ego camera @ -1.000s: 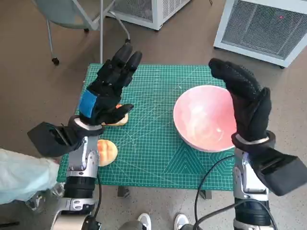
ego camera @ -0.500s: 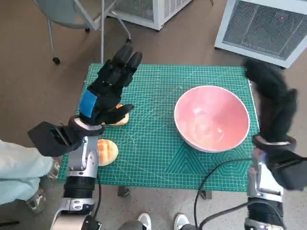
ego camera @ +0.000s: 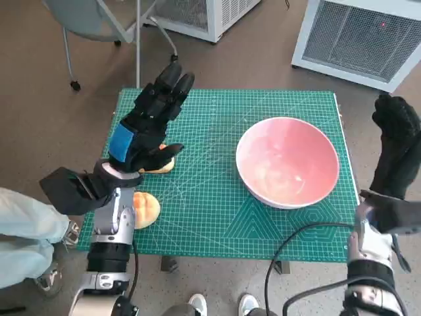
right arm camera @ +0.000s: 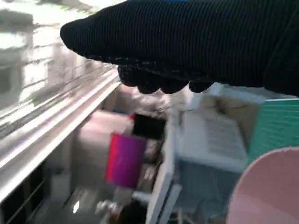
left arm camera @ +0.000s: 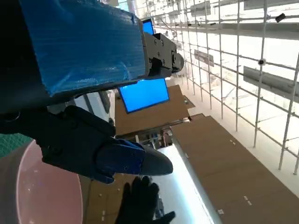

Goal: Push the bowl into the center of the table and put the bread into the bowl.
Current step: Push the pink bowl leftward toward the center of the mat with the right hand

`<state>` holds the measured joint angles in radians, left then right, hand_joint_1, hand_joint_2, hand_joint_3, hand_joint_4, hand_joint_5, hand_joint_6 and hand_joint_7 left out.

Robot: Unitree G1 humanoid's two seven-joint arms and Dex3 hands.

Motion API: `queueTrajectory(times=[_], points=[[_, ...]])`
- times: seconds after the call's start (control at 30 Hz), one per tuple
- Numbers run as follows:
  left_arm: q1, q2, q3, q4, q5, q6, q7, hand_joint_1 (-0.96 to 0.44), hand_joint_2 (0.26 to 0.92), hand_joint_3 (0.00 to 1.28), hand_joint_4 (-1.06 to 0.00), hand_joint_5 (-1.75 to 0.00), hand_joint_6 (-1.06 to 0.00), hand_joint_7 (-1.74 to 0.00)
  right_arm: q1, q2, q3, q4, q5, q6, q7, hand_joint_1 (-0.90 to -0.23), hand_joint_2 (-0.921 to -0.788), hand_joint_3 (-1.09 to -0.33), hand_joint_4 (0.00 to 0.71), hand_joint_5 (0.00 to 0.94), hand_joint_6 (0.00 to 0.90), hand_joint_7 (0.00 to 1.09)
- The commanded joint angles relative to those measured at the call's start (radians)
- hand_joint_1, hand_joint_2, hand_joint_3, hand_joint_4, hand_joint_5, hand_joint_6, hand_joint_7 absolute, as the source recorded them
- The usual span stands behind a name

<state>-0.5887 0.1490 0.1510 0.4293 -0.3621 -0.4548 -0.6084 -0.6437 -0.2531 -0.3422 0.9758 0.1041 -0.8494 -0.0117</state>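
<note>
Bread (ego camera: 164,164) mostly hidden under left hand (ego camera: 146,125); fingers spread, holding nothing. Right hand (ego camera: 396,143) at bowl's (ego camera: 287,161) 3 o'clock, empty, fingers curled.

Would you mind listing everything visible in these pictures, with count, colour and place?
bowl: one, pink, on the mat's right half.
bread: two pieces, golden brown, near the mat's left edge; one is partly hidden under the left hand.
cutting mat: one, green, covering the table.
chair: one, grey, on the floor beyond the table's left corner.
white units: two, on the floor beyond the table.
person's leg: pale blue trousers, at the left edge.
left hand: black with blue tape, fingers extended over the mat's left side.
right hand: black glove, raised off the table's right edge.
</note>
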Motion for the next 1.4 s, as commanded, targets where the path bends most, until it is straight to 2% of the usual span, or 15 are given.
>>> queueTrajectory(times=[0.03, 0.17, 0.33, 0.43, 0.6, 0.77, 1.07, 1.2, 1.3, 1.4], points=[[-0.014, 0.006, 0.001, 0.013, 0.015, -0.022, 0.005, -0.62, 0.921, 0.19, -0.11, 0.00, -0.20, 0.00, -0.026, 0.025, -0.009, 0.122, 0.028, 0.021, 0.011, -0.651, -0.921, -0.859, 0.149, 0.014, 0.048, 0.50], [-0.013, 0.012, 0.001, 0.012, 0.022, -0.027, 0.003, -0.63, 0.921, 0.20, -0.11, 0.00, -0.20, 0.00, -0.051, 0.032, -0.018, 0.192, 0.051, 0.066, 0.034, -0.633, -0.921, -0.883, 0.147, 0.011, 0.055, 0.50], [-0.011, 0.022, 0.001, 0.008, 0.026, -0.029, 0.001, -0.63, 0.921, 0.20, -0.11, 0.00, -0.20, 0.00, -0.083, 0.051, -0.023, 0.248, 0.065, 0.127, 0.039, -0.590, -0.921, -0.910, 0.152, 0.009, 0.068, 0.48], [-0.010, 0.026, 0.001, 0.006, 0.022, -0.027, -0.002, -0.62, 0.921, 0.20, -0.11, 0.00, -0.20, 0.00, -0.097, 0.062, -0.028, 0.267, 0.076, 0.153, 0.044, -0.597, -0.921, -0.910, 0.154, 0.009, 0.072, 0.47], [-0.001, 0.034, 0.002, -0.005, 0.018, -0.025, -0.005, -0.62, 0.921, 0.20, -0.11, 0.00, -0.20, 0.00, -0.125, 0.096, -0.057, 0.297, 0.110, 0.211, 0.066, -0.587, -0.921, -0.920, 0.185, 0.012, 0.109, 0.44], [0.010, 0.041, 0.003, -0.013, 0.015, -0.026, -0.008, -0.62, 0.921, 0.20, -0.11, 0.00, -0.20, -0.01, -0.147, 0.130, -0.090, 0.315, 0.149, 0.261, 0.089, -0.607, -0.921, -0.905, 0.217, 0.020, 0.147, 0.43], [0.035, 0.055, 0.009, -0.032, 0.008, -0.021, -0.015, -0.63, 0.921, 0.19, -0.11, 0.00, -0.20, -0.01, -0.200, 0.207, -0.206, 0.329, 0.288, 0.367, 0.165, -0.622, -0.921, -0.884, 0.248, 0.012, 0.196, 0.38], [0.049, 0.062, 0.014, -0.048, 0.005, -0.015, -0.014, -0.63, 0.921, 0.19, -0.11, 0.00, -0.20, -0.01, -0.220, 0.229, -0.240, 0.330, 0.329, 0.395, 0.191, -0.621, -0.921, -0.875, 0.244, 0.005, 0.202, 0.36], [0.059, 0.067, 0.020, -0.057, 0.000, -0.010, -0.014, -0.63, 0.921, 0.19, -0.11, 0.00, -0.21, -0.01, -0.231, 0.242, -0.248, 0.330, 0.338, 0.404, 0.203, -0.617, -0.921, -0.869, 0.240, 0.002, 0.204, 0.35], [0.068, 0.069, 0.024, -0.069, -0.003, -0.004, -0.009, -0.62, 0.921, 0.19, -0.11, 0.00, -0.21, -0.01, -0.241, 0.248, -0.238, 0.332, 0.325, 0.408, 0.203, -0.614, -0.921, -0.867, 0.238, 0.000, 0.206, 0.34]])
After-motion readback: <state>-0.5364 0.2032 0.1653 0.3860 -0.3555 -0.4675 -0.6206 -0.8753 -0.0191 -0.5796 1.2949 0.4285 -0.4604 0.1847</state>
